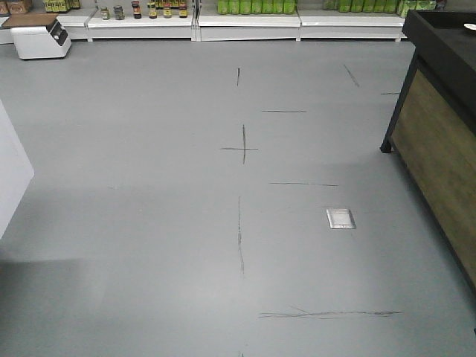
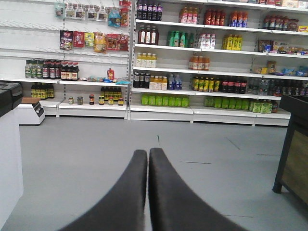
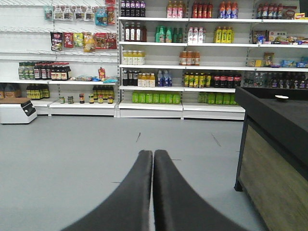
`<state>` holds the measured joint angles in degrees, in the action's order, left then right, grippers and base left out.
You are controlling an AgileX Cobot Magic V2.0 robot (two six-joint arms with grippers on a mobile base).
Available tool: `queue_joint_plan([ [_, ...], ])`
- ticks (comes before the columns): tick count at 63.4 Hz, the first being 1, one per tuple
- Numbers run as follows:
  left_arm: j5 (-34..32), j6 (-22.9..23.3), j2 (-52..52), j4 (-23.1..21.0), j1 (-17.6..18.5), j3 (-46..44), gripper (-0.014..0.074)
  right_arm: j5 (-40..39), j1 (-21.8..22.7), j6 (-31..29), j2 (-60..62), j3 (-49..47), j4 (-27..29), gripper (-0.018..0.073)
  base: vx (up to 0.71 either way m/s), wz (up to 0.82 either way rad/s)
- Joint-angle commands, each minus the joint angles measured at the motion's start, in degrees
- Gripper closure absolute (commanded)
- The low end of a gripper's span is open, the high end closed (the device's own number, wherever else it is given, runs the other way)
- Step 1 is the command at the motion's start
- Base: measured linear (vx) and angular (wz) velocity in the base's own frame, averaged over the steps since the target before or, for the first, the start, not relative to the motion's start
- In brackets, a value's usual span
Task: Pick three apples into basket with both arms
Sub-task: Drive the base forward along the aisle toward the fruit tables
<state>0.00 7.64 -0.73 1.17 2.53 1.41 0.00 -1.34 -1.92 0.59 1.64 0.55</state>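
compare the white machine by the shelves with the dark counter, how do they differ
Colour: the white machine is white with a small black panel; the counter is black-topped with a wood-look side. Size: the machine is low and compact, the counter much taller and longer. Place: the machine sits far left against the shelving, the counter along the right. Both stand on the grey floor.

Left gripper (image 2: 147, 153), right gripper (image 3: 152, 154) (both closed)

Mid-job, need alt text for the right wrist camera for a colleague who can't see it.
The right gripper, shut and empty, points across grey floor toward shelves of bottles. A dark counter with a wood-panel side stands at right; no apples or basket appear.
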Motion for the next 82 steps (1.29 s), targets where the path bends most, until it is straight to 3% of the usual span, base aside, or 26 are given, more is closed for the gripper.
queue_joint_plan([
  [1,-3.79,0.54,-0.76,-0.26,0.17,1.31,0.0603,-4.09,-0.05,-0.22,0.64,0.84,-0.55,0.0568,0.00,0.00],
  [82,-3.79,0.54,-0.76,-0.26,0.17,1.31,0.0603,-4.09,-0.05,-0.22,0.64,0.84,-0.55,0.0568,0.00,0.00],
])
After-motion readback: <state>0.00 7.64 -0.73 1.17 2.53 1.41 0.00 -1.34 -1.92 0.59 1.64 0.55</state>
